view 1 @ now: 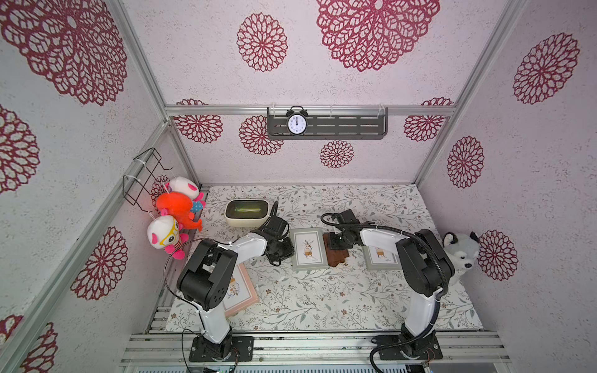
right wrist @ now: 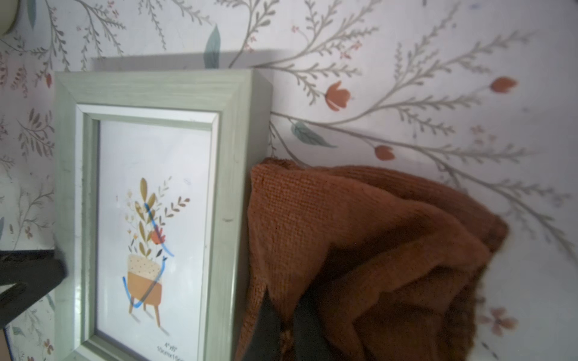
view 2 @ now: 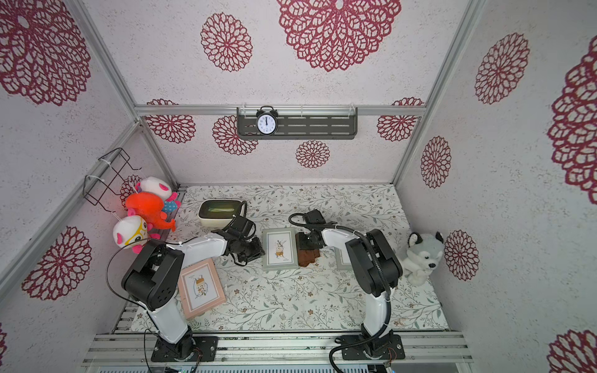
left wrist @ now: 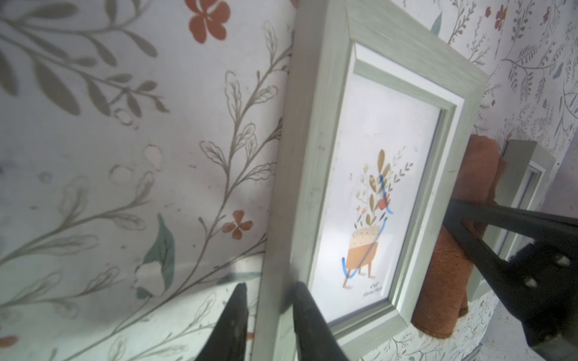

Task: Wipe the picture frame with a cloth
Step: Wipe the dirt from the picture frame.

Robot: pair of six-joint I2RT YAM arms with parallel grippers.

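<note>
Soft and floppy, the cloth (right wrist: 359, 243) sits bunched on the desk (view 1: 323, 300) against the rigid picture frame (right wrist: 231, 187), best held by the fold the right tool (right wrist: 283, 309) pinches; the left tool (left wrist: 269, 297) straddles the frame's rim, grip unclear

Left gripper (left wrist: 269, 297) jaws slightly parted, right gripper (right wrist: 283, 312) jaws pinched closed, both reaching low toward centre

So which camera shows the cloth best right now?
Right wrist: the cloth is large at the lower right, bunched and pinched in the right gripper. Both top views show a small brown patch, partly under that gripper. Left wrist shows a strip behind the green frame.
</note>
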